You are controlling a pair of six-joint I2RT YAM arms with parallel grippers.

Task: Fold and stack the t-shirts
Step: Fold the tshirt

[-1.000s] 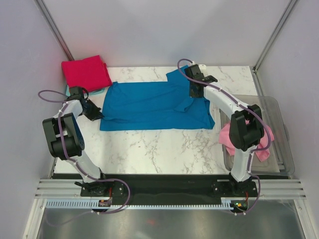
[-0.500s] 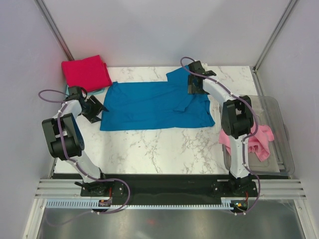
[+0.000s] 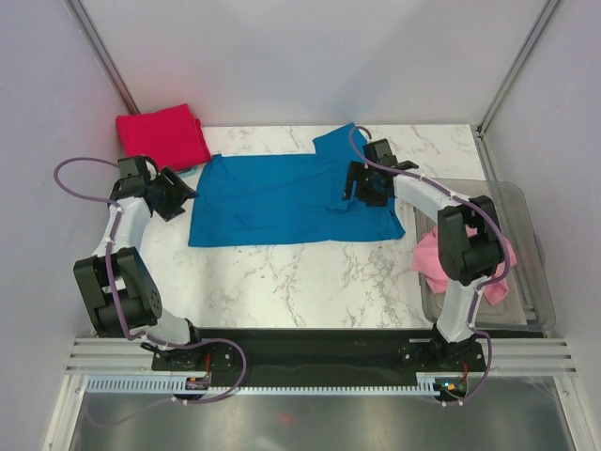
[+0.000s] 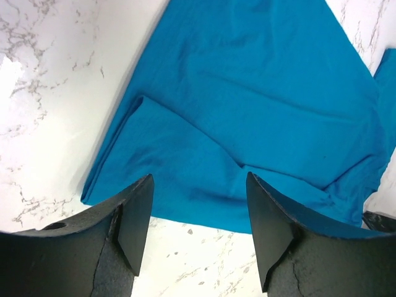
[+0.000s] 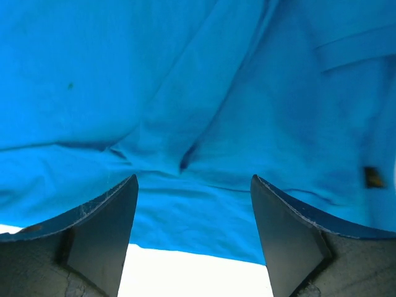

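The bright blue t-shirt (image 3: 282,197) lies spread and partly folded on the marble table, with a sleeve sticking out at the back right. My left gripper (image 3: 177,193) hovers open just off its left edge; the left wrist view shows the blue t-shirt (image 4: 247,105) beyond the open left gripper (image 4: 199,229), nothing between the fingers. My right gripper (image 3: 362,185) stands open above the shirt's right part; in its wrist view the blue t-shirt (image 5: 185,93) fills the frame past the empty right gripper (image 5: 193,238). The crimson red t-shirt (image 3: 161,136) lies folded at the back left. The pink t-shirt (image 3: 424,256) is crumpled in the tub.
A clear plastic tub (image 3: 528,246) stands at the right edge of the table, partly behind the right arm. Grey walls close in the left, back and right sides. White marble table (image 3: 310,282) shows between the blue shirt and the arm bases.
Both grippers have gone from shut to open and let go of the blue shirt. The left gripper rose; the right gripper shifted nearer over the shirt's right part.
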